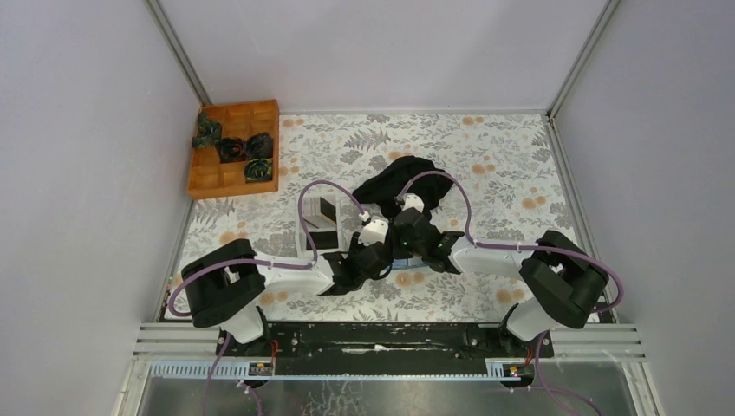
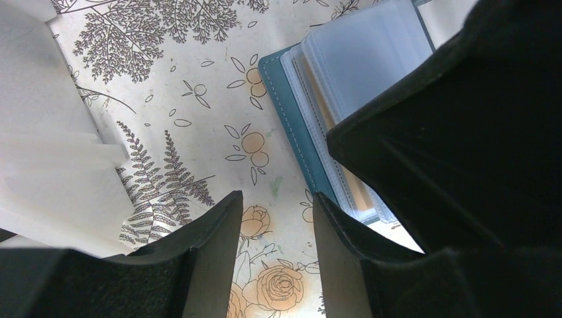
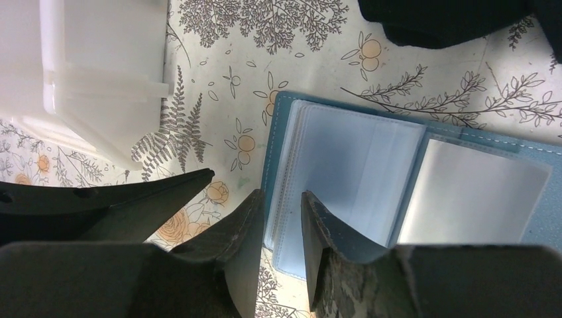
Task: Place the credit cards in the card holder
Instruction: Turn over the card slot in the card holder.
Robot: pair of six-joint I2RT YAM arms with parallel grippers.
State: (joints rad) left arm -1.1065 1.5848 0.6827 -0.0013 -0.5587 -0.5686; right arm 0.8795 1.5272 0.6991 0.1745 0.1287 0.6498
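Observation:
The card holder [image 3: 344,159] lies open on the flowered table, teal with clear sleeves fanned over its left half; the left wrist view shows its teal edge [image 2: 291,112]. My right gripper [image 3: 282,195] hangs open just above the sleeves' left edge, gripping nothing that I can see. My left gripper [image 2: 277,199] is open over bare table just left of the holder, nothing between its fingers. A black credit card [image 1: 328,206] and pale ones [image 1: 319,236] lie in the white tray. The arms hide most of the holder from above.
The white tray [image 3: 99,59] stands close on the left of both grippers. A black cloth [image 1: 407,180] lies just behind the holder. A wooden compartment box [image 1: 234,147] with dark bundles sits at the far left. The two grippers are nearly touching.

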